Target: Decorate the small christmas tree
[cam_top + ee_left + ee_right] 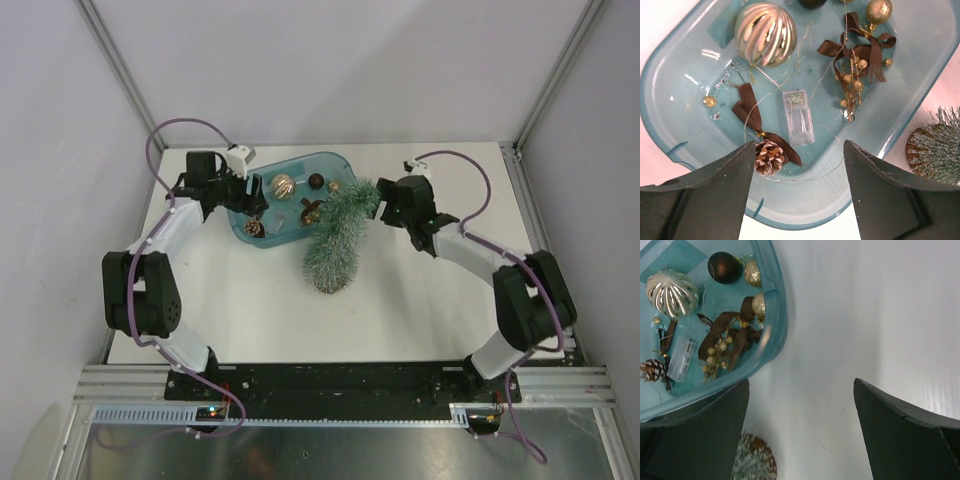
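The small christmas tree [338,245] stands upright on the white table, in front of the blue tub [300,157], with its wide end down. Its wood base shows in the left wrist view [920,150] and its base end at the bottom of the right wrist view [752,462]. My left gripper [799,142] hangs open over the tub's near left corner [790,222], a frosted pine cone [769,156] beside its left finger. My right gripper [801,380] is open over bare table beside the tub's rim [775,295], near the tree.
The tub holds a ribbed gold ball [765,34], a brown ball [724,267], brown bows with gold berries [855,55], a clear light-string box [798,117] and thin wire. Walls and metal posts close in the table [430,300] at the back and sides.
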